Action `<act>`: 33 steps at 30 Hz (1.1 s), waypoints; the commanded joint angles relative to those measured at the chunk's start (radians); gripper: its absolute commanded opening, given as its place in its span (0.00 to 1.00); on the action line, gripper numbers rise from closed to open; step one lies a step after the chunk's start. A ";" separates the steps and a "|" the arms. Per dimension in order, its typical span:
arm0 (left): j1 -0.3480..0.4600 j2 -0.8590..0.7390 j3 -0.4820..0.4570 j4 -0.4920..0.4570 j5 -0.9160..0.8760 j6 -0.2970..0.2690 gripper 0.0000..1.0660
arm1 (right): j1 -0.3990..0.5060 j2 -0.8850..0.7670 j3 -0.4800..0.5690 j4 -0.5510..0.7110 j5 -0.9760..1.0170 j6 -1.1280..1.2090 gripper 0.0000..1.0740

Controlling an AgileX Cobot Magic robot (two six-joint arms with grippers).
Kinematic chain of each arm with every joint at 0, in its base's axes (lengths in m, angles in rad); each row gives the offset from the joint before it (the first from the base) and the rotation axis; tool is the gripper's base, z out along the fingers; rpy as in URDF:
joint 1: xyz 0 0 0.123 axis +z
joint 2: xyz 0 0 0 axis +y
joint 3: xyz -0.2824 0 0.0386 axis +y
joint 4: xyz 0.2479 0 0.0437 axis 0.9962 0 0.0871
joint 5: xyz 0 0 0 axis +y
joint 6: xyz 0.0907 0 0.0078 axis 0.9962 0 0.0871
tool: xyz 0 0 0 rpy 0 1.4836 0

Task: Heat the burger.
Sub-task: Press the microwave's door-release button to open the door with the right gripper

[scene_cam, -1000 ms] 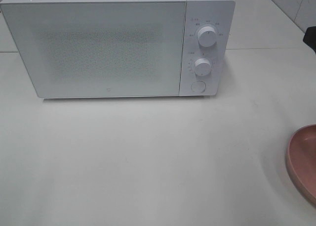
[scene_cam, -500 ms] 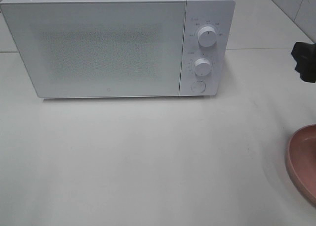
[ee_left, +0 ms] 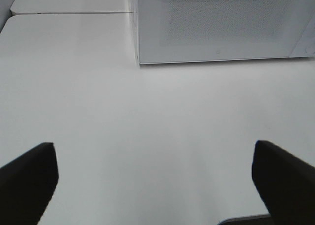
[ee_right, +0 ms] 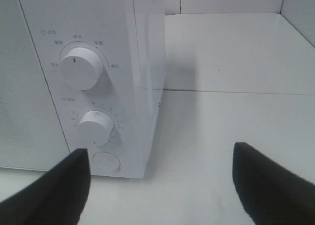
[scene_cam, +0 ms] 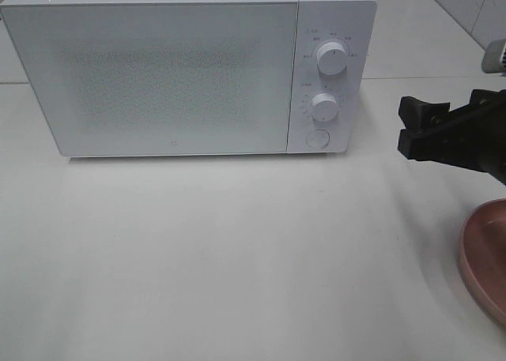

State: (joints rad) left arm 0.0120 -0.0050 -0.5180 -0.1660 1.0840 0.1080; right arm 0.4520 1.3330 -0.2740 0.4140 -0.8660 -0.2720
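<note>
Burger: unseen; likely soft, crushable; hold low by sides. My right gripper (scene_cam: 405, 126), frame's right: wide open, empty; left gripper (ee_left: 155, 180) likewise.

The boxy white microwave (scene_cam: 174, 69) has a door panel (scene_cam: 158, 84) speckled with a fine grey dot grid. Its upper round dial (scene_cam: 331, 58), lower round dial (scene_cam: 324, 107) and round button (scene_cam: 317, 138) are white, and the dials are ringed with small grey marks. The smooth worktop (scene_cam: 237, 250) is plain off-white. The round plate (scene_cam: 484, 258) is dusty pink. The right pincer (scene_cam: 407, 128) and the left pincer (ee_left: 157, 180) are matte black.
</note>
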 commanded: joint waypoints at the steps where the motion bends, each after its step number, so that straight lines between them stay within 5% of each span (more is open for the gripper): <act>1: -0.004 -0.017 0.003 -0.005 -0.015 -0.002 0.94 | 0.073 0.036 0.000 0.117 -0.086 -0.062 0.71; 18: -0.004 -0.017 0.003 -0.005 -0.015 -0.002 0.94 | 0.399 0.221 -0.015 0.441 -0.301 -0.094 0.71; 33: -0.004 -0.017 0.003 -0.005 -0.015 -0.003 0.94 | 0.415 0.323 -0.095 0.438 -0.287 0.007 0.71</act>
State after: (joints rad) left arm 0.0120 -0.0050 -0.5180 -0.1660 1.0840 0.1080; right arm 0.8620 1.6510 -0.3590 0.8640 -1.1500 -0.3000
